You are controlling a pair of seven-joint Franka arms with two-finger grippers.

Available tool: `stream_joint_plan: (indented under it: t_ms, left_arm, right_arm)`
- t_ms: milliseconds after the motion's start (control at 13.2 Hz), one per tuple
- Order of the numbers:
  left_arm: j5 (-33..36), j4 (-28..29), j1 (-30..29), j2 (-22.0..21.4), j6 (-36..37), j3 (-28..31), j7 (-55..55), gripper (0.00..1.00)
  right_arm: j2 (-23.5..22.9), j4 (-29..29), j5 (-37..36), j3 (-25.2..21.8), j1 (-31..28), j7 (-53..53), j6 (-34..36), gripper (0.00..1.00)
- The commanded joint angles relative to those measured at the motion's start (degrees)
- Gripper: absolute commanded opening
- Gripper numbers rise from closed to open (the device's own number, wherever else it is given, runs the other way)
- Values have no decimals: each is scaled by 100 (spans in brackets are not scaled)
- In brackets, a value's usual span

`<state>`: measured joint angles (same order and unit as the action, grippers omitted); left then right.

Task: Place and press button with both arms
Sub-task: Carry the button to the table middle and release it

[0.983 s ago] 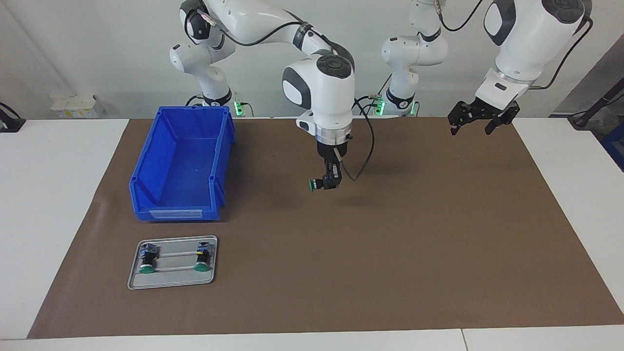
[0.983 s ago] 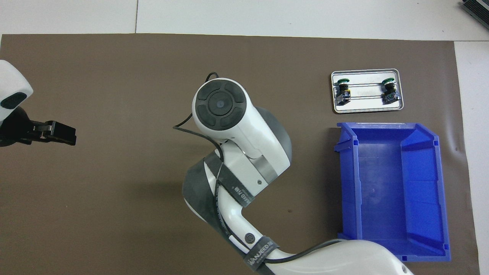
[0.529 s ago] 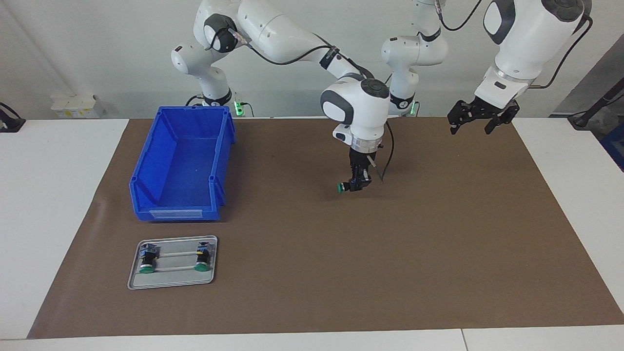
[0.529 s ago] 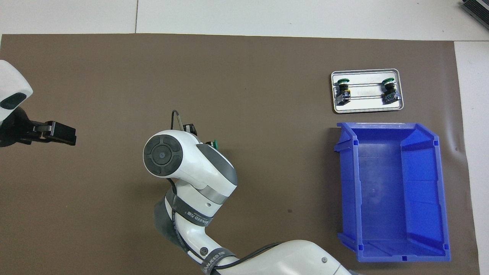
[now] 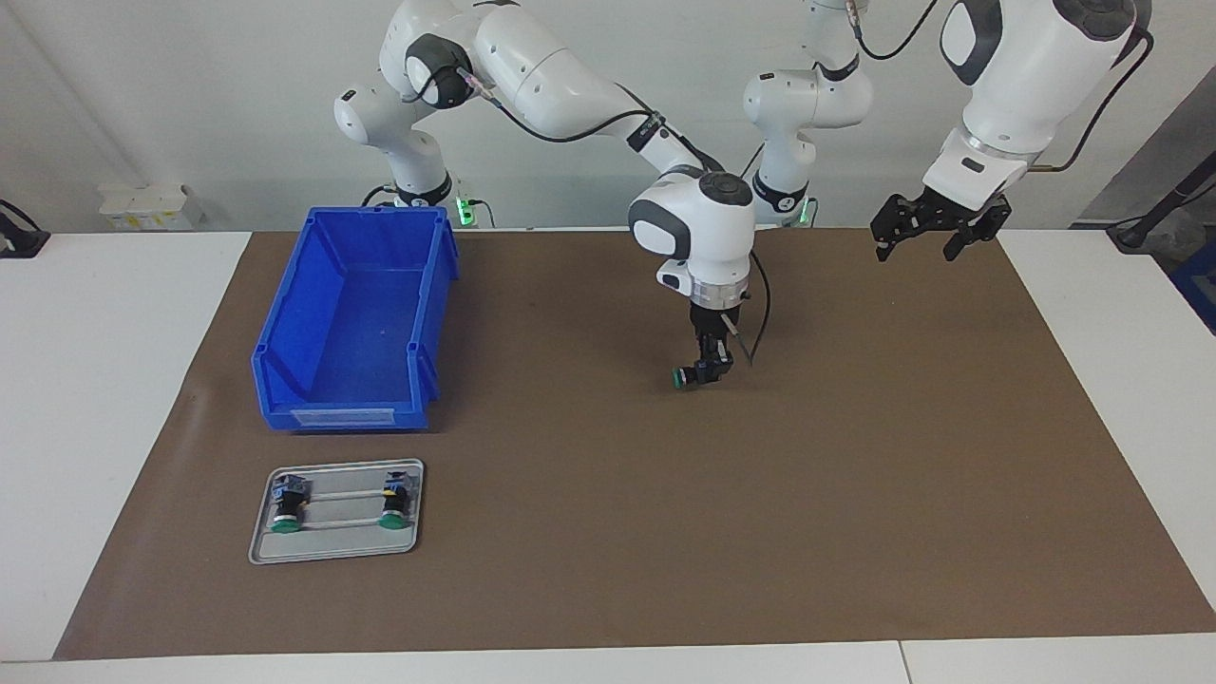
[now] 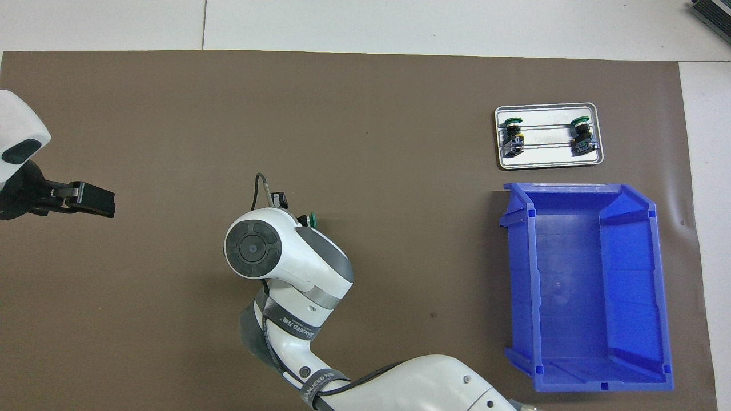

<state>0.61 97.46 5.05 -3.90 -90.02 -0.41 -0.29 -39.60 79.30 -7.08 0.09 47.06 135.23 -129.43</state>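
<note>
My right gripper (image 5: 705, 372) is shut on a button (image 5: 682, 378) with a green cap and a black body. It holds the button on its side, low over the middle of the brown mat (image 5: 855, 456). I cannot tell whether the button touches the mat. In the overhead view the green cap (image 6: 312, 218) peeks out beside the right arm's wrist. My left gripper (image 5: 936, 237) hangs open and empty in the air over the mat's edge at the left arm's end, and also shows in the overhead view (image 6: 91, 198). It waits.
Two more green-capped buttons (image 5: 284, 508) (image 5: 391, 503) lie on a small metal tray (image 5: 332, 556) at the right arm's end, farther from the robots. An empty blue bin (image 5: 351, 323) stands just nearer to the robots than the tray.
My right gripper has carried the button toward the left arm's end and lowered it close to the mat. The left arm has not moved.
</note>
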Motion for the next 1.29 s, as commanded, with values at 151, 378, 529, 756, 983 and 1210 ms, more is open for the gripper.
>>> stream_joint_plan:
  t_ms: [151, 378, 529, 756, 983, 1210]
  left_arm:
    - [97, 115, 40, -120, -85, 59, 82, 100]
    - [88, 133, 31, -128, -156, 59, 82, 100]
    - [88, 150, 92, -137, -165, 50, 230, 100]
    - [-34, 177, 328, -128, -374, -20, 572, 100]
    - [-535, 545, 522, -181, -981, -20, 1274, 100]
    - [-545, 660, 952, -93, -1236, -20, 2214, 100]
  right_arm:
    - [163, 253, -240, -9, 13, 74, -109, 100]
    - [425, 261, -470, -9, -56, -294, 57, 100]
    - [934, 488, -452, -9, -267, -1021, 295, 100]
    - [1909, 1288, -373, 0, -811, -2433, 304, 100]
    - [2369, 1501, -338, 0, -1373, -3902, 549, 100]
    - [2737, 1501, -251, 0, -2172, -6088, 900, 100]
